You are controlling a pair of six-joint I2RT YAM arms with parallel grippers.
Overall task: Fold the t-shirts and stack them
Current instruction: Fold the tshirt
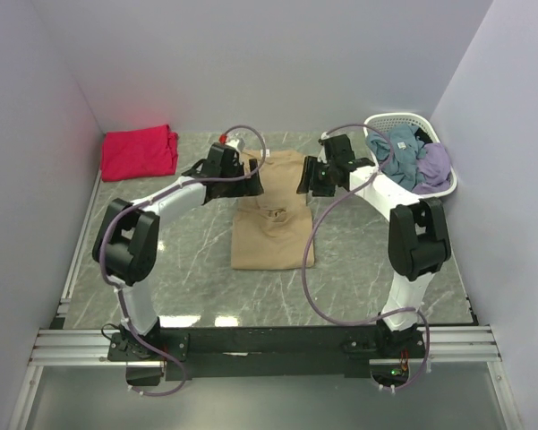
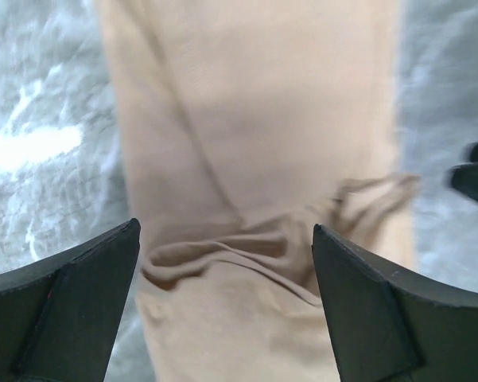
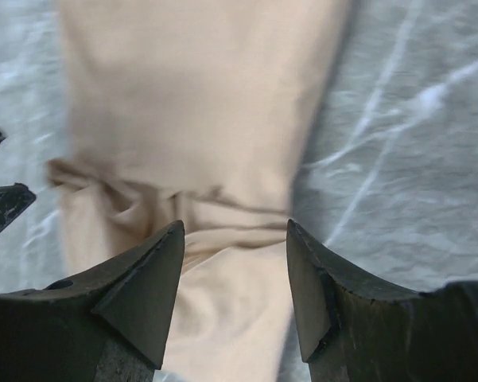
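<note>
Left pincer wide open and right pincer part open over the tan t-shirt
Neither grips cloth. The tan t-shirt lies centre of the table, and the red-pink t-shirt sits at ten o'clock.

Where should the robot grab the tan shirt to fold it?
Probably at the far end, one arm on each side edge, coming straight down. The tan t-shirt lies flat as a long, narrow strip, so only a pinch from above can catch the cloth. The left gripper and right gripper hover open over that end. The wrinkled ridge across the middle looks like a poorer hold.
</note>
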